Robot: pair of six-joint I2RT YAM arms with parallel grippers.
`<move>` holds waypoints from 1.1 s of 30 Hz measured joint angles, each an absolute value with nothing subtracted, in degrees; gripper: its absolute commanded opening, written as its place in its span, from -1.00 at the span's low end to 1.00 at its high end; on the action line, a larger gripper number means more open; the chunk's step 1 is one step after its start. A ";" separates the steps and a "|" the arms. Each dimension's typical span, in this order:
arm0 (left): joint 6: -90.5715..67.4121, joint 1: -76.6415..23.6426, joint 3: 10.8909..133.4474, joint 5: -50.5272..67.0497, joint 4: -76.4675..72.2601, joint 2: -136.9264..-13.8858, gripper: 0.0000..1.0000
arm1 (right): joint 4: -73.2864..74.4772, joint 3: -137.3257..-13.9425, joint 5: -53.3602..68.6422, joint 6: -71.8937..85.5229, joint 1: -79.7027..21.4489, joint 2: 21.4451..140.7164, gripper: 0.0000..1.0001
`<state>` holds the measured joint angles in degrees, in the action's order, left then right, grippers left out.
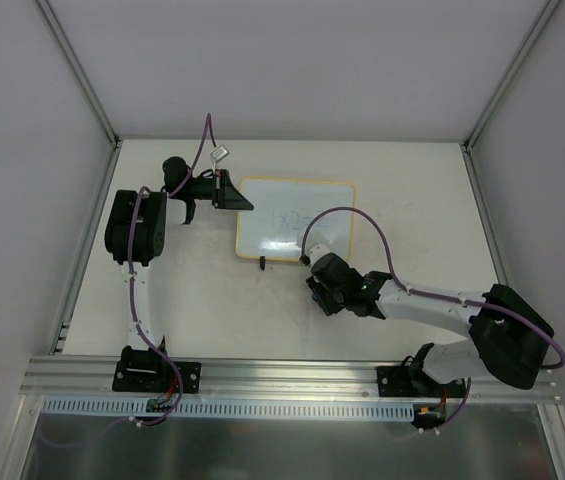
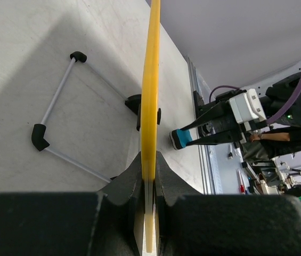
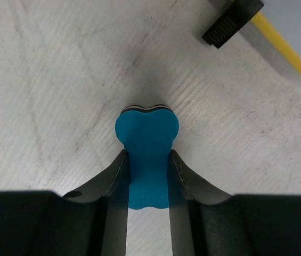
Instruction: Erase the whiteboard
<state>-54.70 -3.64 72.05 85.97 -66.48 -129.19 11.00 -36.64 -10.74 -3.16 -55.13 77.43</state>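
The whiteboard (image 1: 287,200), white with a thin yellow frame and faint dark writing near its middle, sits at the table's centre back. My left gripper (image 1: 232,194) is shut on its left edge. In the left wrist view the yellow frame (image 2: 151,80) runs edge-on between the shut jaws of the left gripper (image 2: 149,162). My right gripper (image 1: 315,287) is shut on a blue eraser (image 3: 147,138), held just above the table in front of the board's near edge. The right gripper (image 3: 147,168) is apart from the board. The eraser also shows in the left wrist view (image 2: 181,138).
One black foot (image 3: 230,20) of the board and a piece of its yellow frame (image 3: 289,53) lie just ahead of the eraser. A thin white wire stand with black corners (image 2: 59,101) lies behind the board. An aluminium rail (image 1: 292,375) runs along the table's near edge.
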 measured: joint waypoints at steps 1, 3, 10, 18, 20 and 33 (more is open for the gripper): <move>-55.20 -3.64 72.18 86.08 -67.05 -129.43 -1.00 | 11.64 -37.76 -10.85 -3.36 -55.13 77.45 -0.65; -56.86 -3.64 72.36 86.28 -68.97 -129.95 -1.00 | 12.80 -40.86 -11.18 -3.92 -55.13 77.62 -0.74; -63.46 -3.64 73.65 86.46 -73.89 -132.14 -1.00 | 13.85 -59.57 -11.35 -6.94 -54.96 85.45 -0.99; -66.63 -3.64 73.80 86.15 -75.59 -132.42 -1.00 | 15.88 -80.66 -13.28 -10.79 -53.12 101.34 -0.99; -66.76 -3.66 73.80 86.06 -75.66 -132.42 -1.00 | 16.16 -83.79 -13.76 -11.49 -52.60 103.98 -0.99; -64.31 -3.73 71.26 85.32 -76.44 -131.63 -1.00 | 17.43 -93.06 -16.29 -13.47 -46.68 109.71 -0.99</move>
